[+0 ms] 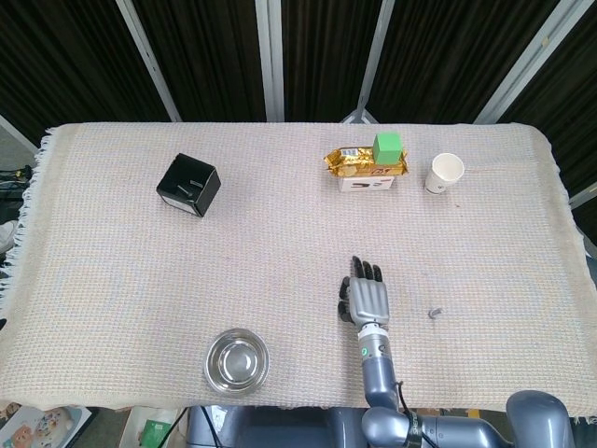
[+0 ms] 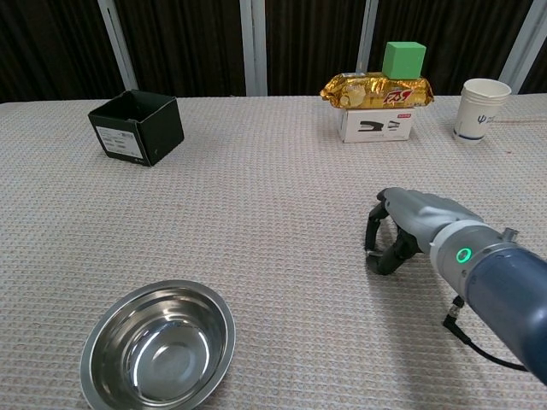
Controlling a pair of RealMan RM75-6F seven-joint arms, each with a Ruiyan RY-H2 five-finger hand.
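Cloth of the worktop [image 1: 280,243] was what my right hand [image 1: 367,301] rested on, palm down, near the front edge & right of centre. My fingers [image 2: 376,248] were curled downward, tips on the weave in the chest view, gripping nothing; from above they looked fairly straight, pointing away from me. Nearest thing: a small grey bit [image 1: 434,312] on the cloth, just to the right of the hand, apart from it, too small to ID. Steel bowl [image 1: 236,361] sat to the left of the hand, near the front edge, well apart. Further back, approx. straight ahead of the hand, a white box [image 2: 377,125] carried a gold snack pack [image 2: 377,89], w/ a green cube [image 2: 402,60] on top of the pack. White paper cup [image 1: 445,173] stood upright just right of that stack. Black open box [image 1: 188,185] was at far left-back, well apart from everything. My left hand showed in neither view.
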